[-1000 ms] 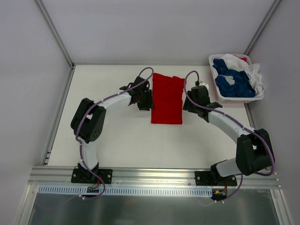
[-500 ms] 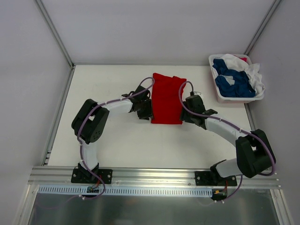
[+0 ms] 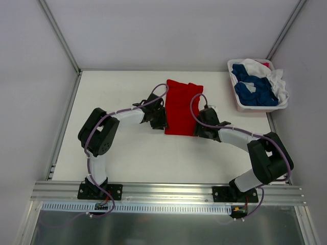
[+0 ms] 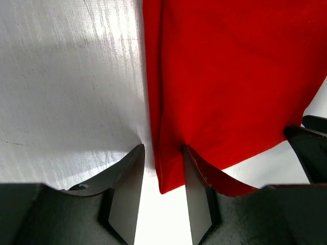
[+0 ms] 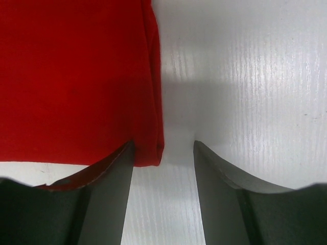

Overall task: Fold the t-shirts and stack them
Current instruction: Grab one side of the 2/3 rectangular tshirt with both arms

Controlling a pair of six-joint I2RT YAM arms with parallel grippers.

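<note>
The bright red t-shirt (image 3: 181, 106) lies flat on the white table, folded into a long strip running away from the arms. My left gripper (image 3: 162, 124) stands at its near left corner. In the left wrist view the shirt (image 4: 230, 76) has that corner between the fingers (image 4: 125, 184) of the left gripper (image 4: 162, 152), which is open, with a gap on one side only. My right gripper (image 3: 199, 128) is at the near right corner. It (image 5: 163, 148) is open too, straddling the shirt's (image 5: 76, 76) folded edge without pinching it. Dark blue (image 3: 253, 89) and white (image 3: 276, 81) t-shirts lie heaped in the basket.
A white plastic basket (image 3: 245, 107) stands at the back right of the table, against the right wall. Grey walls with metal posts close off the back and both sides. A metal rail holding the arm bases runs along the near edge.
My right gripper has come down along the shirt's right side to its near right corner. My left gripper slid a little nearer to the near left corner. The shirt has stayed put.
</note>
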